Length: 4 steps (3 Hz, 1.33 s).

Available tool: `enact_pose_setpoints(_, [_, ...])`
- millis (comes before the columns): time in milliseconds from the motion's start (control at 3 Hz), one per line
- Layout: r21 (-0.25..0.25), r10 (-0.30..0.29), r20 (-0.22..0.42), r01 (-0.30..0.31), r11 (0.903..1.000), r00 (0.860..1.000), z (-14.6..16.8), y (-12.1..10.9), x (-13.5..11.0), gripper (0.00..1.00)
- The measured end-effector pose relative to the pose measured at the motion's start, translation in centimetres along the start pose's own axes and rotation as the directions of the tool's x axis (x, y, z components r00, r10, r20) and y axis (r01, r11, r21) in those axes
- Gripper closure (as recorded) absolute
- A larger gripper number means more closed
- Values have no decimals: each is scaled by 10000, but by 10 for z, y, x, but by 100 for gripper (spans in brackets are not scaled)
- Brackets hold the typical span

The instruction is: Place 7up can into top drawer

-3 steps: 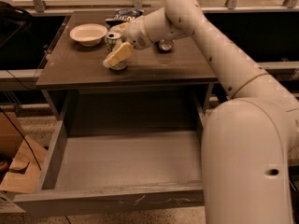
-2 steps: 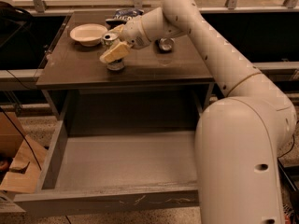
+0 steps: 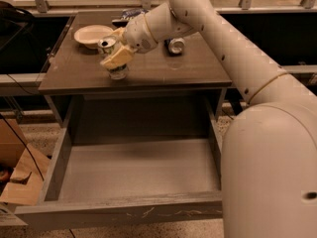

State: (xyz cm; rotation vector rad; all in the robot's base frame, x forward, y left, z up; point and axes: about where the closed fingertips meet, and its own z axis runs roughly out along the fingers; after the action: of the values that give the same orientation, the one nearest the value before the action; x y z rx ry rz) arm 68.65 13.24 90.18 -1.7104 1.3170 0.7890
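The 7up can (image 3: 118, 73), pale green and white, is upright near the front edge of the dark tabletop (image 3: 163, 73), left of centre. My gripper (image 3: 117, 62), with yellowish fingers (image 3: 119, 56), comes in from the right and is shut on the can's middle, leaving its silver top in view. I cannot tell whether the can touches the table or hangs just above it. The top drawer (image 3: 138, 170) is pulled wide open below the table. Its flat grey bottom holds nothing, and its scuffed front panel (image 3: 124, 213) is nearest the camera.
A pale bowl stands just behind the gripper. Another can (image 3: 176, 45) lies at the table's back centre near a dark bag (image 3: 130, 14). A cardboard box (image 3: 15, 175) sits on the floor at left. My arm fills the right side.
The gripper, with the can in it, has shifted slightly left and toward the table's front edge. The other can and the bowl have not moved.
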Motion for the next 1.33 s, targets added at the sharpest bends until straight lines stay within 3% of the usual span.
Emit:
enact_pose_setpoints(333, [-465,-523,37,524,9975,9986,-11,51,-26,100])
enact_pose_setpoints(667, [-1122,-1175,362,1209,9863,9924,-25,97,-36,100])
enact_pose_setpoints(1000, [-1432,-1496,644,1575,9771,9866,-31,144,-28,100])
enact_pose_setpoints(1333, [-1551,-846,1046,1003,9828,9909,-16,188,5,100])
